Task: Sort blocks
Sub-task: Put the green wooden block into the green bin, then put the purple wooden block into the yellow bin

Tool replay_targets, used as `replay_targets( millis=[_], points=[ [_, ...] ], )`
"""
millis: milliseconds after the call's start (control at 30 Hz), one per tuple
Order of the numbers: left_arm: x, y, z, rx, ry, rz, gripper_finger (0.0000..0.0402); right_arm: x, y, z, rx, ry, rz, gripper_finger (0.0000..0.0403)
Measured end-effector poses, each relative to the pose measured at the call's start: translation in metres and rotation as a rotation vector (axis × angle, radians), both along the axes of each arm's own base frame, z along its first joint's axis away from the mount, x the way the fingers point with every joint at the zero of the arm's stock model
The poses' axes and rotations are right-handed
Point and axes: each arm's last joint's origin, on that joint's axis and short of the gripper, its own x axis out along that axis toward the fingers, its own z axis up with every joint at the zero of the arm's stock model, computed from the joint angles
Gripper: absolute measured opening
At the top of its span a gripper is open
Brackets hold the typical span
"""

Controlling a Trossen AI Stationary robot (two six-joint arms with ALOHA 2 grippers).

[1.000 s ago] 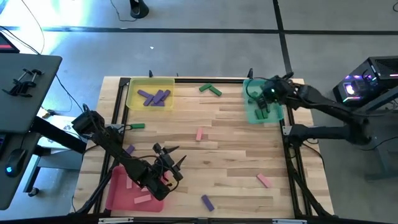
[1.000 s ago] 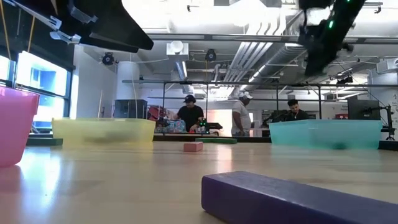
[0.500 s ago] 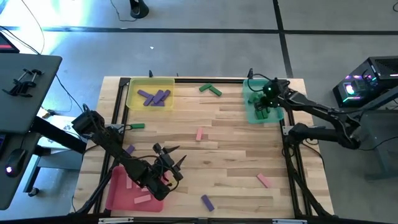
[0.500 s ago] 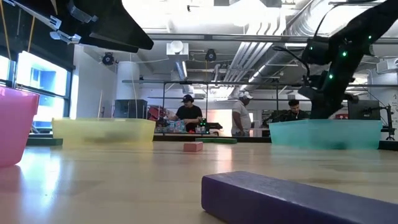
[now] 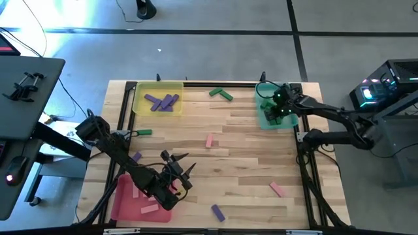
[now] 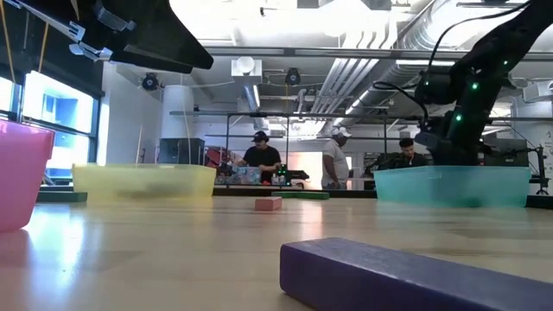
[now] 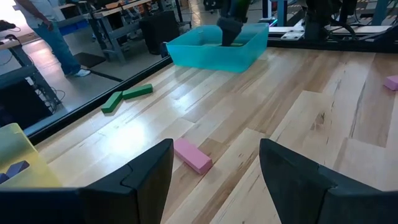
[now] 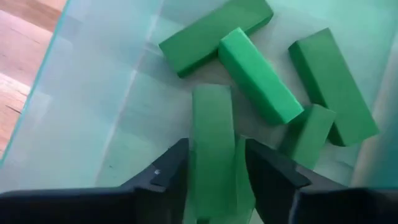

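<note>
Down inside the teal tray (image 5: 264, 117), the right claw (image 8: 214, 168) has a green block (image 8: 211, 143) between its parted fingers, four green blocks just beyond. Meanwhile the left claw (image 7: 214, 171) hangs partly open, empty, a pink block (image 7: 193, 155) just ahead on the tabletop (image 5: 241, 143).

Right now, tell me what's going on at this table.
A two-armed robot is sorting coloured blocks into trays. The right end effector is down inside the teal tray with a green block between its fingers, beside other green blocks already there. The left end effector hangs open near the pink tray. Several blocks are unsorted.
</note>
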Motion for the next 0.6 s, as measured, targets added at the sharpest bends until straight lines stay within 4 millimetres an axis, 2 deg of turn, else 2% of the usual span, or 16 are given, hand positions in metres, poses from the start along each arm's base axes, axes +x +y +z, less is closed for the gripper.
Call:
replay_targets(
  millis=[133, 233, 433, 600],
  points=[
    [0.0, 0.0, 0.0, 0.0, 0.0, 0.0, 0.0227, 0.0, 0.0, -0.002, 0.01, 0.003, 0.002, 0.0186],
    [0.0, 0.0, 0.0, 0.0, 0.0, 0.0, 0.0227, 0.001, 0.0, -0.001, 0.005, 0.007, 0.013, 0.0205],
    [0.0, 0.0, 0.0, -0.004, -0.004, 0.001, 0.0227, 0.007, -0.002, 0.014, -0.081, -0.038, 0.047, 0.0204],
    [0.003, 0.001, 0.001, -0.018, -0.02, 0.009, 0.0227, 0.015, 0.012, 0.037, -0.249, -0.104, 0.1, 0.0204]
  ],
)
